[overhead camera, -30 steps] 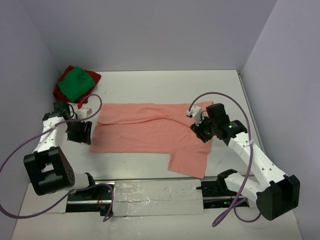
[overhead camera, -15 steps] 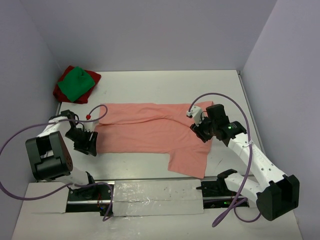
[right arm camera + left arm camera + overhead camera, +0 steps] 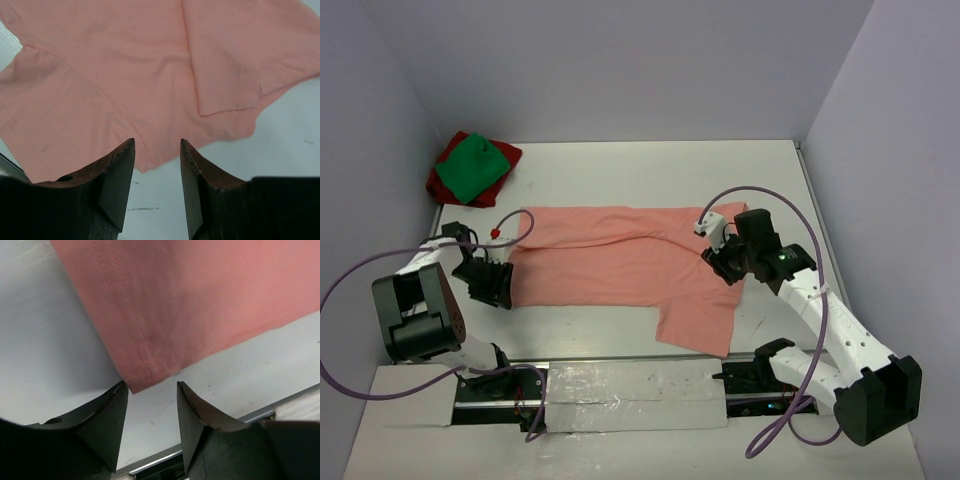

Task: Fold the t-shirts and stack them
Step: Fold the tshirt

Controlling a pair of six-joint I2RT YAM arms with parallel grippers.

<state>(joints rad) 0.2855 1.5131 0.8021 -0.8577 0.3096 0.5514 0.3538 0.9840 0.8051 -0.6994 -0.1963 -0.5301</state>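
A large salmon-pink t-shirt (image 3: 620, 260) lies spread flat across the middle of the table, one sleeve hanging toward the near edge. My left gripper (image 3: 492, 283) sits low at its near-left corner. In the left wrist view the hemmed corner (image 3: 150, 340) ends right at the tips of the open left gripper (image 3: 150, 383), with nothing between the fingers. My right gripper (image 3: 720, 262) hovers over the shirt's right edge. The right wrist view shows the open right gripper (image 3: 157, 140) straddling that edge of the shirt (image 3: 125, 75) without holding it. A green t-shirt (image 3: 470, 168) rests on a dark red one (image 3: 503, 155) at the far left corner.
Purple walls close in the table (image 3: 650, 170) on the left, back and right. A metal rail (image 3: 620, 385) with the arm bases runs along the near edge. Purple cables (image 3: 740, 190) loop from both arms.
My left arm swung down and nearer, bringing its gripper to the shirt's near-left corner, and its jaws narrowed a little. The right arm and the shirts have not moved.
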